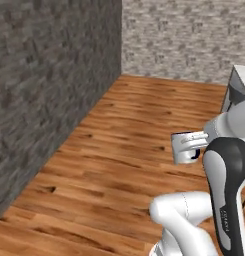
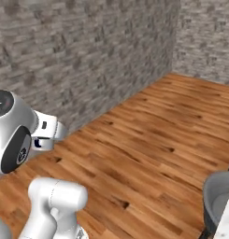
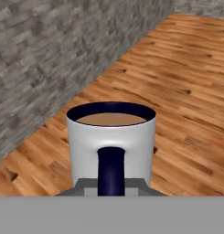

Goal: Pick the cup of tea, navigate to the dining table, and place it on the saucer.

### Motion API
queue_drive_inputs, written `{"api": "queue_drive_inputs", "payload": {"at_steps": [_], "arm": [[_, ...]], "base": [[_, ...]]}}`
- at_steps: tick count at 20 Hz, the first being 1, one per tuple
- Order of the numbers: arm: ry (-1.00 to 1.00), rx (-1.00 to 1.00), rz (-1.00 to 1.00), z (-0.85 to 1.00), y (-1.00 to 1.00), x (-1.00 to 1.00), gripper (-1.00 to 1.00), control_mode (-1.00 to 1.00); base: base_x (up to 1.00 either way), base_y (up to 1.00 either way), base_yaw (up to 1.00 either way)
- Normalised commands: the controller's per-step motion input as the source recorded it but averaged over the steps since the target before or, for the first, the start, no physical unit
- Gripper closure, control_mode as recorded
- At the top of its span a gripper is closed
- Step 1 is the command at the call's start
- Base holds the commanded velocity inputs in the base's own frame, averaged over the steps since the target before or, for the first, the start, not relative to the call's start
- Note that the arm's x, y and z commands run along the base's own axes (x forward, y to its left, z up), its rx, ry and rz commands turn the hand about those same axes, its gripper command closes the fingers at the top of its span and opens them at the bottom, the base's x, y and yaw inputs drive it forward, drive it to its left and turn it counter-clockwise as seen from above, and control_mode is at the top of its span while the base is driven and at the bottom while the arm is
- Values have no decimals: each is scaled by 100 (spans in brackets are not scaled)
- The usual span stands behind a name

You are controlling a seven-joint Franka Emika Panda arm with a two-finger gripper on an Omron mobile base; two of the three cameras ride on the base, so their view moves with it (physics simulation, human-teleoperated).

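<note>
- The step in hand looks like the drive to the dining table: the small white cylindrical cup of tea (image 3: 111,137), dark-rimmed and full of brown liquid, is carried above the wooden plank floor (image 1: 119,150) beside a grey stone wall (image 1: 49,90).
- The claw (image 1: 196,145) is clenched on the cup's dark handle (image 3: 110,170), with the cup upright just ahead of it.
- Next comes reaching the table and finding the saucer; keeping the cup level matters.
</note>
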Motion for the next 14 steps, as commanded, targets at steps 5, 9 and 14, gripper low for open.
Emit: {"api": "queue_drive_inputs", "payload": {"at_steps": [5, 9, 14], "arm": [[0, 0, 0, 0, 0, 0, 100, 100], [0, 0, 0, 0, 0, 0, 100, 100], [0, 0, 0, 0, 0, 0, 100, 100]], "base": [[100, -27, -21], [100, -47, -12], [100, -34, -10]]}}
